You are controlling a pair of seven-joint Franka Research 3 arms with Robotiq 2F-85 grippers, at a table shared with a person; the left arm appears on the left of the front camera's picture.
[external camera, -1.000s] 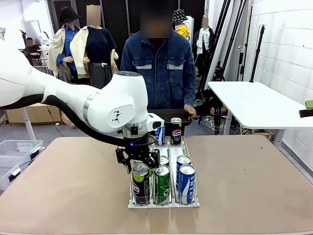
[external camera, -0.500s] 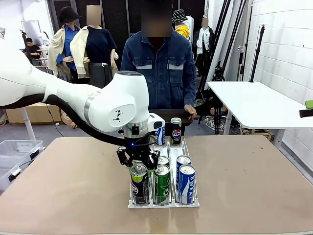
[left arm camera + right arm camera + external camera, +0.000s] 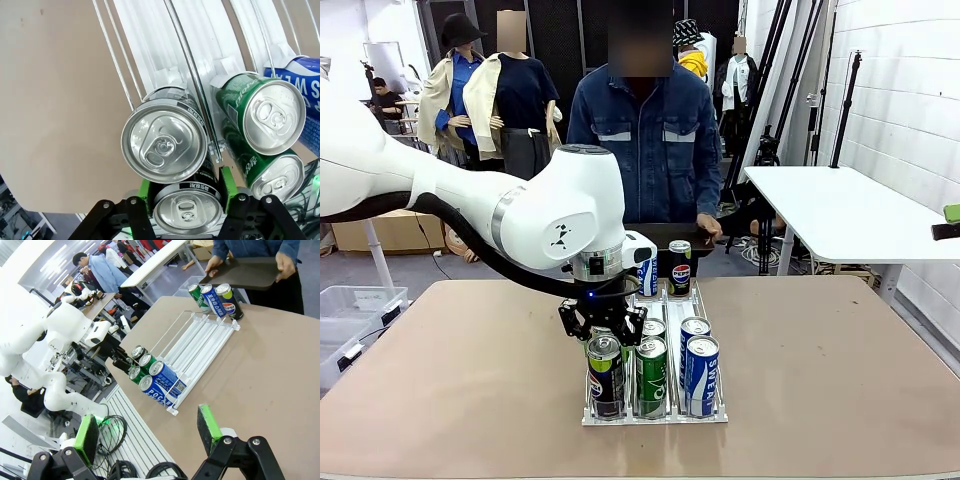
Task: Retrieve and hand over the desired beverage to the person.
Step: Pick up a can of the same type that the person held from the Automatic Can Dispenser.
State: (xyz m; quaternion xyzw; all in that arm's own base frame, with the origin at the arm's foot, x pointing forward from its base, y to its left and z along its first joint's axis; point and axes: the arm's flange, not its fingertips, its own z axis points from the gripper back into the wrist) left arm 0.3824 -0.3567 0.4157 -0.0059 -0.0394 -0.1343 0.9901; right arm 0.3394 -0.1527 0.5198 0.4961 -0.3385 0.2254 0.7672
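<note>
Far left in the front view: white left arm point(image 3: 470, 200) in over the brown table point(image 3: 820, 360), with the left gripper point(image 3: 607, 338) pointing straight down, green pads clamped on the black-and-green aluminium cola can point(image 3: 607, 385). That can upright at the near end of the left lane of the clear three-lane acrylic rack point(image 3: 655, 418). Just behind it in the same lane, a second black can point(image 3: 165, 145). Middle lane: near green can point(image 3: 651, 378), rear green can point(image 3: 654, 327) just behind. Right lane: near blue-and-white can point(image 3: 701, 375) and rear blue-and-white can point(image 3: 693, 330), likewise in file. Bare lane floor between these and the rack's far end, then a far blue-and-white can point(image 3: 648, 275) beside a far black cola can point(image 3: 680, 268), both upright. Past the far edge, the person in a blue denim jacket point(image 3: 645, 140), holding a dark flat tray point(image 3: 665, 235) level, just beyond the far cans. Right gripper point(image 3: 146, 415): pads wide apart, nothing between them, up by the table's right side. From the left wrist: silver lids and pull tabs seen from above, one pad flat against each side of the held can, and the second black can in full, covered by the gripper in the front view. From the right wrist: a far green can point(image 3: 195, 294) as third in the far row, behind the arm in the front view, and both of the person's hands on the tray.
</note>
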